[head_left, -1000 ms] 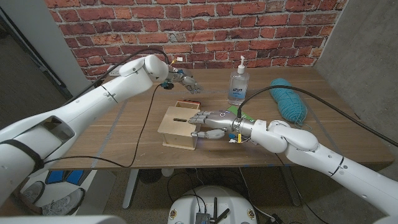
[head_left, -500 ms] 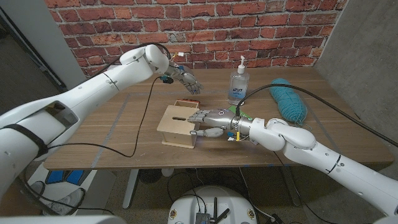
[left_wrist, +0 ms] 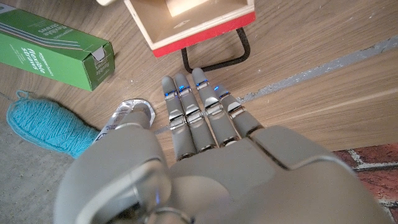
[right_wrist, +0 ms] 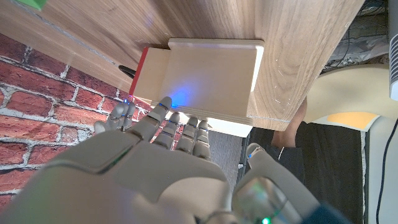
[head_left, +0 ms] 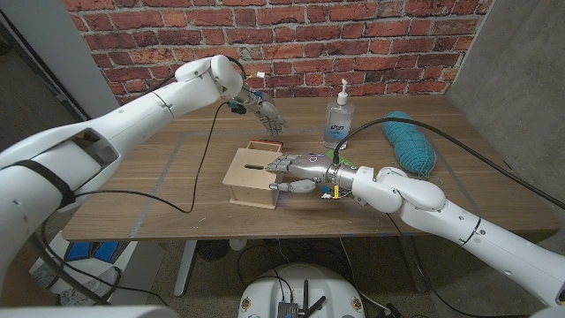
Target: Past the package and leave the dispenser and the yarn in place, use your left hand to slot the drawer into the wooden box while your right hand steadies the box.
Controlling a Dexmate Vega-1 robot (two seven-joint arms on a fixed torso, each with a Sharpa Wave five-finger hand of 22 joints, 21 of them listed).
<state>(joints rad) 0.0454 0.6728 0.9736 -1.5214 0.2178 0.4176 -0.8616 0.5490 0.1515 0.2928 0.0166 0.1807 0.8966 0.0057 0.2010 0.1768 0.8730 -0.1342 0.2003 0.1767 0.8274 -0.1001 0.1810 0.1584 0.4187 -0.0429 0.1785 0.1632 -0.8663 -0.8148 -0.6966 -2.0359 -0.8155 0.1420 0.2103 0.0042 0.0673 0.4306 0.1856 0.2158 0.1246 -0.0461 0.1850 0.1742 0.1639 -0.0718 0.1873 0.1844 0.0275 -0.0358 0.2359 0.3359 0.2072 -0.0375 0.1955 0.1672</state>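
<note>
Fingers (left_wrist: 199,118) of the left hand (head_left: 261,110) reach out straight and side by side above the table (head_left: 177,190), holding nothing; the hand hovers toward the far edge, beyond the wooden box (head_left: 253,177). In the left wrist view the fingertips point at the drawer (left_wrist: 189,22), a pale wooden piece with a red front and a black loop handle, which sits just ahead of them without being touched. In the head view that drawer (head_left: 265,147) shows at the box's far side, close against it; whether it is partly inside cannot be told.

The right hand (head_left: 296,175) lies against the box's right side, fingers on its top and thumb lower on its wall, bracing it. In the right wrist view its fingertips (right_wrist: 163,107) rest on the lid, the pale side wall lit by a small blue glow. The box stands near the table's front edge, about midway along it.

Behind the right wrist a green package (left_wrist: 53,50) lies on the table. The dispenser (head_left: 338,119), a clear pump bottle, stands upright toward the far edge, right of the left hand. The teal yarn (head_left: 410,146) lies toward the right edge, well apart from the box.
</note>
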